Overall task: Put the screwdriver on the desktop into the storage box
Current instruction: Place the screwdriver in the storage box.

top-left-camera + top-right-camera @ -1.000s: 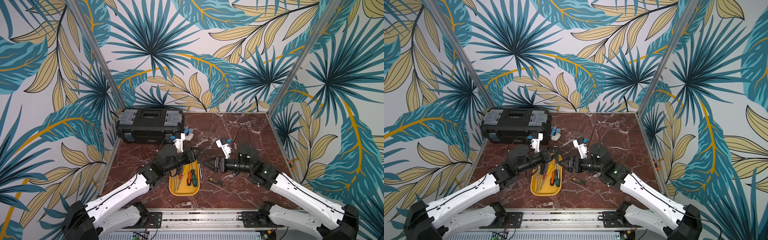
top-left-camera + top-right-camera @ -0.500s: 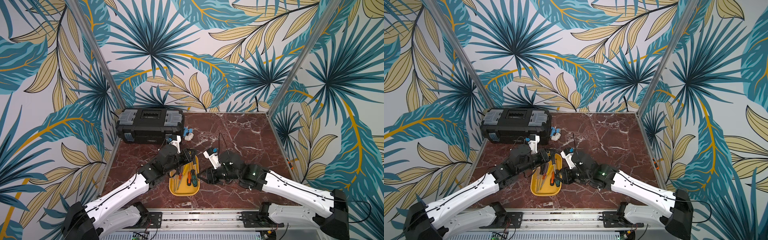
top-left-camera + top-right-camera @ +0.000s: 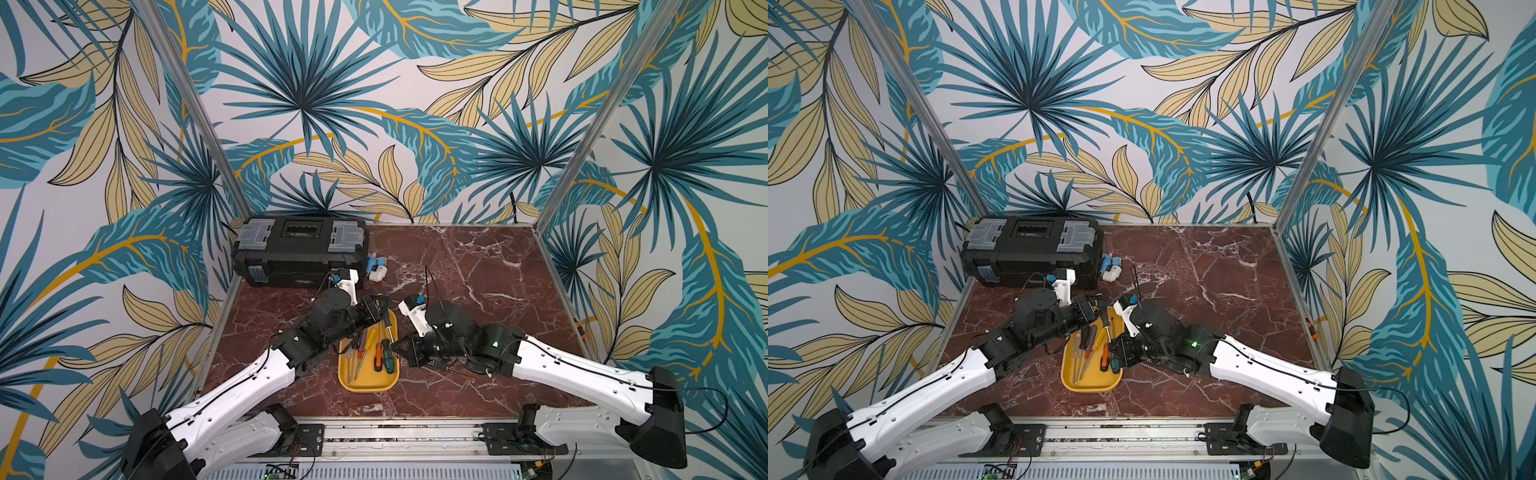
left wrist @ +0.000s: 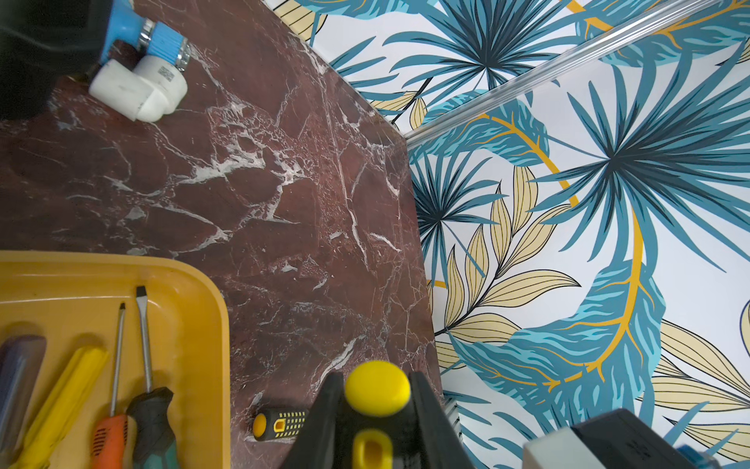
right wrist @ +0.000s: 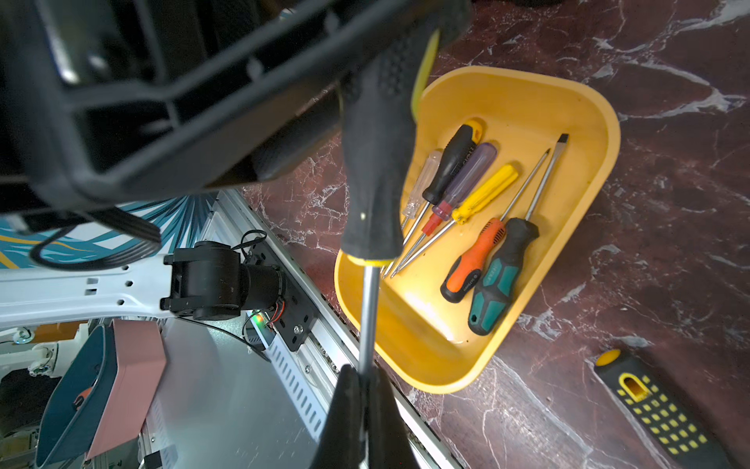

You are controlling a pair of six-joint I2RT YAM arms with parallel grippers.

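both pincers are on 1 tool: the held screwdriver (image 5: 375, 182), black handle w/ yellow trim. left pincer (image 4: 375, 387) is clamped on the handle's butt end. right pincer (image 5: 362, 387) is squeezed together on the bare steel shaft. tool hangs in the air betw. the 2 arms, by the far right edge of the storage box (image 3: 369, 384); can't tell from the top views if it's fully over the box. box sits mid-near on the table (image 3: 478, 266) & already has 6 screwdrivers in it. a loose screwdriver (image 5: 653, 410), black w/ yellow squares, lies flat on the table just right of the box, partly under the right arm.

looks like a handover. risks, imo:
- both clamped at once: if 1 arm moves before the other lets go, tool gets wrenched or yanked out.
- right grip is on thin smooth metal, away from the heavy handle. once left lets go, handle prob. swings down & shaft may spin or slip thru, so it lands on the table, not in the box.
- arms v. close above the box; a swing could clip the rim or shove the box.
- a drop onto the pile could bounce a tool out.
- loose one is easy to miss, half hidden by the right arm.
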